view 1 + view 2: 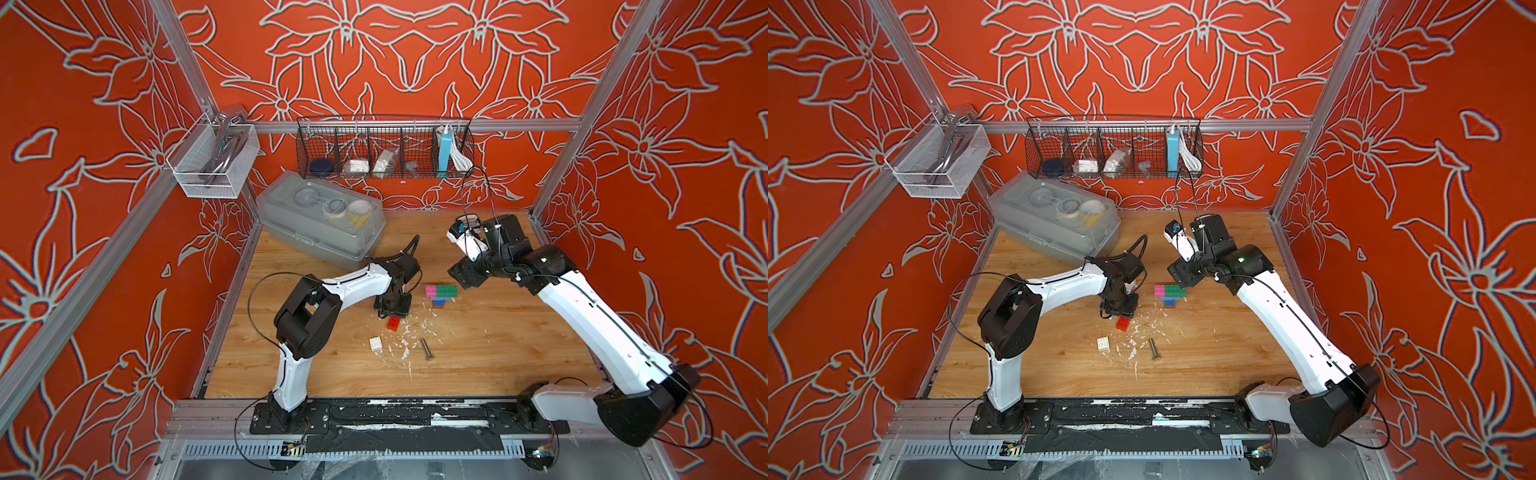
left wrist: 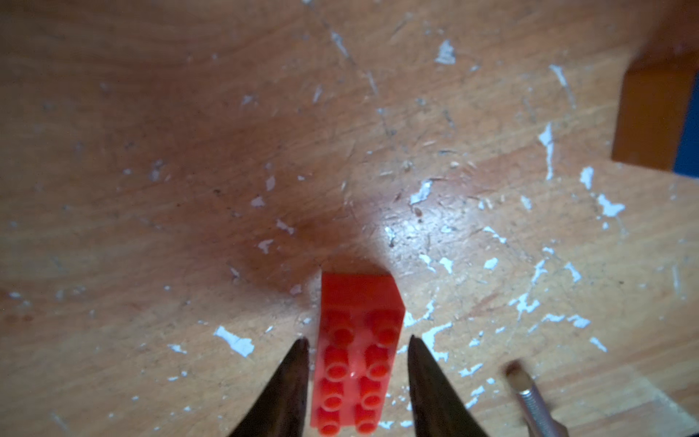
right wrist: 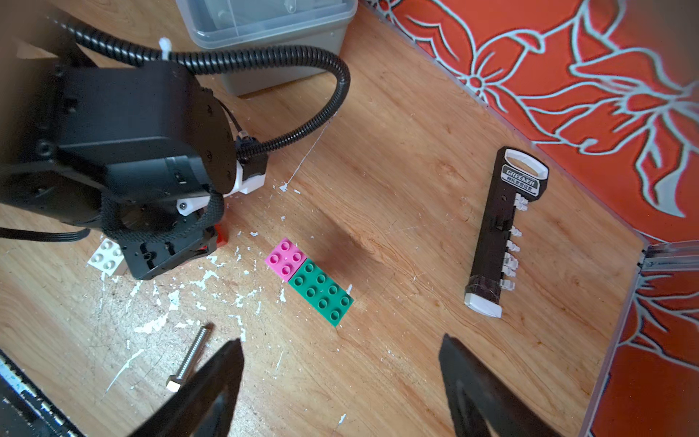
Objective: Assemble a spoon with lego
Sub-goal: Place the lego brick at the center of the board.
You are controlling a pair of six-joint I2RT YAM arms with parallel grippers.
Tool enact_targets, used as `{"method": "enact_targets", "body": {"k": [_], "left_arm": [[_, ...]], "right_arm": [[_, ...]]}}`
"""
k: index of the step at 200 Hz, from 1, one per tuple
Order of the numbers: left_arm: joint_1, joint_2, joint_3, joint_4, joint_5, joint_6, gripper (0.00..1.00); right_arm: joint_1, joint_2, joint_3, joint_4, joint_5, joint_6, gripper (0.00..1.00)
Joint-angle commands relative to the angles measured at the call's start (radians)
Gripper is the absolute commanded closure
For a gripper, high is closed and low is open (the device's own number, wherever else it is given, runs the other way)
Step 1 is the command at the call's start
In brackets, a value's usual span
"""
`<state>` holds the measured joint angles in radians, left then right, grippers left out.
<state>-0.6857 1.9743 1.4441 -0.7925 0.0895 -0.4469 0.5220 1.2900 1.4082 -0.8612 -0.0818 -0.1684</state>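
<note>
The partly built spoon [image 1: 441, 292] lies mid-table, with a pink brick [image 3: 285, 259] and a green brick [image 3: 321, 291] side by side over light blue, blue and brown pieces. A loose red brick [image 2: 359, 352] lies studs up between the fingers of my left gripper [image 2: 357, 340]. Those jaws stand open, with a thin gap on each side of the brick. Next to it in both top views is a loose white brick [image 1: 375, 344]. My right gripper [image 3: 340, 340] hovers open and empty behind and to the right of the build.
A grey metal bolt [image 1: 427, 349] lies right of the white brick. A black strip with white pegs [image 3: 499, 230] lies near the back wall. A grey lidded box [image 1: 320, 220] stands at the back left, below a wire basket [image 1: 384, 147]. White flecks litter the wood.
</note>
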Motion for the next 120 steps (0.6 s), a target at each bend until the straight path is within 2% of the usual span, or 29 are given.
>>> {"method": "enact_targets", "body": {"k": [1,31,51,80,120], "left_arm": [[-0.008,0.004,0.009,0.022,0.015,-0.02,0.46],[-0.003,-0.066,-0.001,0.018,-0.032,-0.008,0.38],[0.043,-0.162,-0.061,0.023,-0.037,0.002,0.37],[0.174,-0.374,-0.242,0.058,-0.016,0.021,0.36],[0.392,-0.621,-0.448,0.121,0.062,0.053,0.34]], "right_arm": [[0.001,-0.02,-0.009,-0.021,0.032,0.016,0.15],[0.003,-0.008,0.015,-0.052,0.044,0.055,0.16],[0.017,0.013,0.045,-0.081,0.037,0.113,0.17],[0.107,0.055,0.083,-0.123,0.108,0.21,0.18],[0.278,0.189,0.089,-0.075,0.107,0.414,0.23]]}}
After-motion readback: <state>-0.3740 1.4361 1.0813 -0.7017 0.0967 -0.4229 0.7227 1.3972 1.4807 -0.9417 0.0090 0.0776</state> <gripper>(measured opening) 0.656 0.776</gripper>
